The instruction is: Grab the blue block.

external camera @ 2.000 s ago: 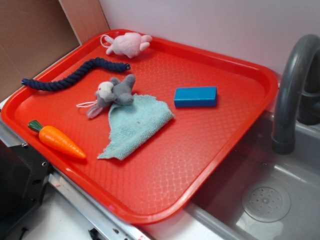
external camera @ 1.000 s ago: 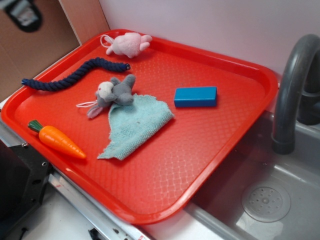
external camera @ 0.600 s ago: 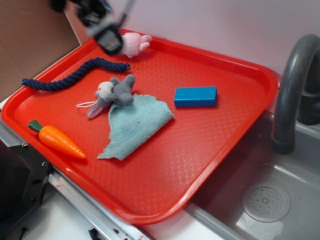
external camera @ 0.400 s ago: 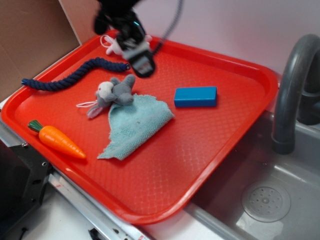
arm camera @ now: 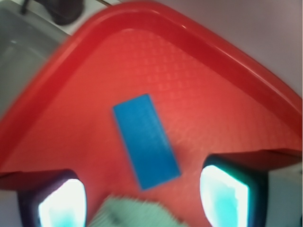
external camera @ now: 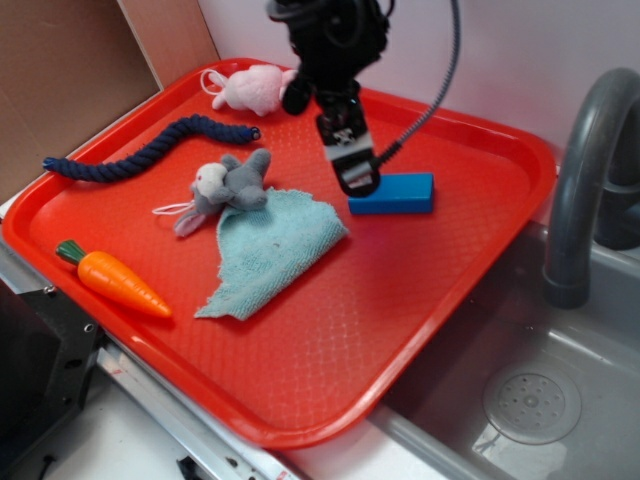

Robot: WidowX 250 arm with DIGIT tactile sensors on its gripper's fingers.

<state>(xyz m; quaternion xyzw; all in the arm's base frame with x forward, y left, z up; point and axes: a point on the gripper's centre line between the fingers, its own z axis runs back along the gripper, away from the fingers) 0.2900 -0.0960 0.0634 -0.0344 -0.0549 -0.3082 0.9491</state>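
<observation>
The blue block (external camera: 393, 194) (arm camera: 146, 139) lies flat on the red tray (external camera: 480, 140), right of the middle. My gripper (external camera: 357, 178) hangs above the tray just left of the block's left end, its black arm reaching in from the top. In the wrist view the two fingers (arm camera: 221, 194) stand wide apart at the bottom corners, and the gripper (arm camera: 142, 201) is open with nothing held. The block sits ahead of the fingers, slanted, apart from both.
A teal cloth (external camera: 270, 248) (arm camera: 132, 213) lies left of the block under a grey plush animal (external camera: 228, 184). A pink plush (external camera: 255, 88), a navy rope (external camera: 150, 148) and a toy carrot (external camera: 112, 280) lie further left. A grey faucet (external camera: 580, 170) and sink (external camera: 530, 400) are on the right.
The arm came into view at the top left and swept right and down across the tray, ending beside the block's left end. The objects on the tray have not moved.
</observation>
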